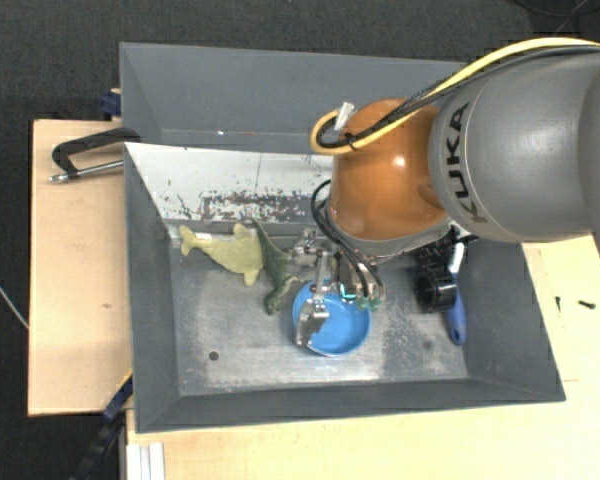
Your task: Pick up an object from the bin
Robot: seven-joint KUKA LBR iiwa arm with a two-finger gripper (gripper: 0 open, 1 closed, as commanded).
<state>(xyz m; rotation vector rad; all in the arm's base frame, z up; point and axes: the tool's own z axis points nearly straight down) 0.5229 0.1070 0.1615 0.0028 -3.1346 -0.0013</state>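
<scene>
Hovering at frame centre over the blue round dish, seemingly aligned for a grasp, the gripper gives no clear sign whether it is open or holding anything.

I read one word from my station: KUKA, the maker's brand, in dark capital letters on the grey casing of the arm. The letters run along the casing's left edge, turned on their side, so I have to tilt my head to follow them. They stand just beside the orange wrist cover. Dark speckles spread in a band across the back wall of the bin, but they form no letters or numbers that I can make out.
</scene>
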